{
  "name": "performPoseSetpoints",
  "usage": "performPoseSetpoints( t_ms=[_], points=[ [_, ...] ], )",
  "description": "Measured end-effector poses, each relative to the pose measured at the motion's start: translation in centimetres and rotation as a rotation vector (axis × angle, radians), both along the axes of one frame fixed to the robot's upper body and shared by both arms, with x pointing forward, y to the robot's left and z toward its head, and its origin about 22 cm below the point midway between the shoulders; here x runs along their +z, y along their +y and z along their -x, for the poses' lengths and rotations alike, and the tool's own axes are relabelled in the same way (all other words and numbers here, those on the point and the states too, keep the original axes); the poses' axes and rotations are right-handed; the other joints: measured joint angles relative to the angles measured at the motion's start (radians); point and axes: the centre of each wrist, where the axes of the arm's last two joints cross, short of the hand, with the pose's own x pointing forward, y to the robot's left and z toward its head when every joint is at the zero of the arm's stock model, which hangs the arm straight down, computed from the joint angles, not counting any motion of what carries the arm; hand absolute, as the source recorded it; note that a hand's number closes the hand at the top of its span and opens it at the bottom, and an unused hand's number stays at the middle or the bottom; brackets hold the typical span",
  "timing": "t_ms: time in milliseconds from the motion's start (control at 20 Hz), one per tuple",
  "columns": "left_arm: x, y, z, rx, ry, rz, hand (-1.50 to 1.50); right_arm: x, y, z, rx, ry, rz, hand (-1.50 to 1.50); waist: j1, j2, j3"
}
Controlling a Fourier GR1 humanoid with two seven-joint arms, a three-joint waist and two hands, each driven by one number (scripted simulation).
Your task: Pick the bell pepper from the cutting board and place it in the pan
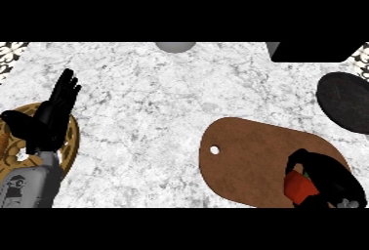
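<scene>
The red bell pepper point(296, 188) sits at the lower right of the frame, on the near right part of the brown cutting board point(245, 156), with the right hand point(324, 176) curled round it, fingers and thumb closed on its sides. I judge the grasp made and the lift not yet begun; carrying it to the dark pan point(346, 100) at the right edge is left, along with the release. The left hand point(54, 110) rests open at the left, fingers up, over a wooden plate point(71, 141). Much of the pepper is hidden by the fingers. The pan is cut off by the frame's edge, as are 2 objects along the top.
</scene>
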Motion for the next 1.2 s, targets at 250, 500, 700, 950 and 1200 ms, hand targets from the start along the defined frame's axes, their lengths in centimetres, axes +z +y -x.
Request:
performPoseSetpoints(
  t_ms=[250, 500, 700, 950, 1200],
  points=[
    [-0.4, -0.7, -0.3, -0.008, 0.0, 0.0, 0.0, 0.5, 2.7, -1.8, -0.071, -0.087, -0.007, 1.5, 0.01, 0.006, 0.005],
    [-0.2, -1.5, -0.8, -0.046, -0.006, -0.003, 0.0, 1.9, 8.6, -7.1, -0.255, -0.217, 0.011, 1.5, 0.048, 0.016, 0.007],
    [-0.2, -1.9, -0.9, -0.047, -0.008, 0.002, 0.0, 4.2, 11.3, -10.0, -0.327, -0.432, 0.085, 1.5, 0.05, 0.015, 0.007],
    [0.0, -1.3, -0.7, -0.035, 0.0, 0.001, 0.0, 7.4, 13.0, -12.6, -0.406, -0.649, 0.088, 1.5, 0.036, 0.011, 0.008],
    [-0.4, -0.8, -0.4, -0.018, 0.004, 0.006, 0.0, 9.5, 11.8, -14.3, -0.494, -0.786, 0.081, 1.5, 0.019, 0.008, 0.008]
  ],
)
